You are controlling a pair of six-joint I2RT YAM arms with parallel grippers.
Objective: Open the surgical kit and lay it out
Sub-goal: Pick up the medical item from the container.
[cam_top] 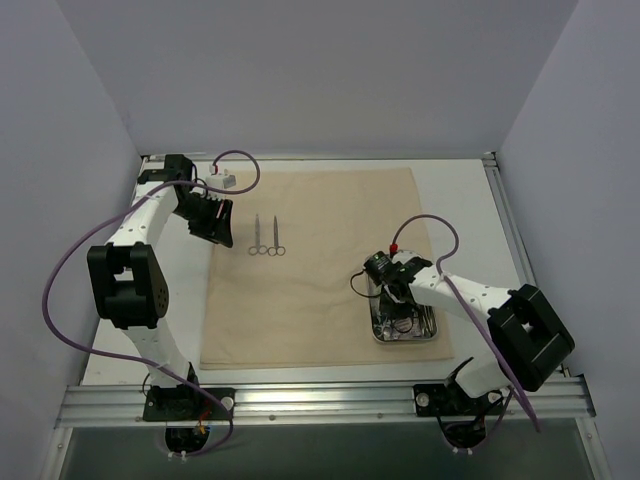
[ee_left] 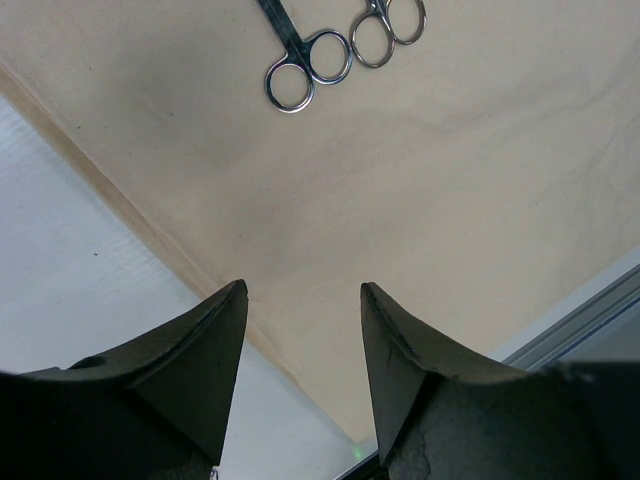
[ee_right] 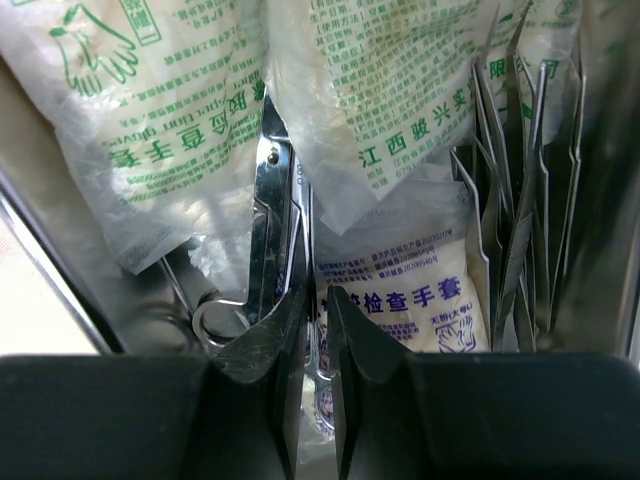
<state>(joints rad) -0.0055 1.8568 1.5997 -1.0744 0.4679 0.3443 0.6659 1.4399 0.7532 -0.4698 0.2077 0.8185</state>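
- The right gripper [ee_right: 317,300] reaches into the steel tray [cam_top: 405,340] on the near-right part of the cloth wrap [cam_top: 320,310]. Its fingers are pinched nearly together on a thin steel clamp [ee_right: 272,230] among pale packets [ee_right: 400,300].
- 2 ring-handled clamps [cam_top: 267,237] lie side by side farther left on the wrap.
- The left gripper [ee_left: 303,290] hovers, spread, above the wrap's far-left edge.

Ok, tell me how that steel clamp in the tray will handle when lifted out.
The clamp is polished steel, so probably stiff, heavy for its slimness and slippery. It lies wedged between floppy glove packets, so lifting may drag one along.
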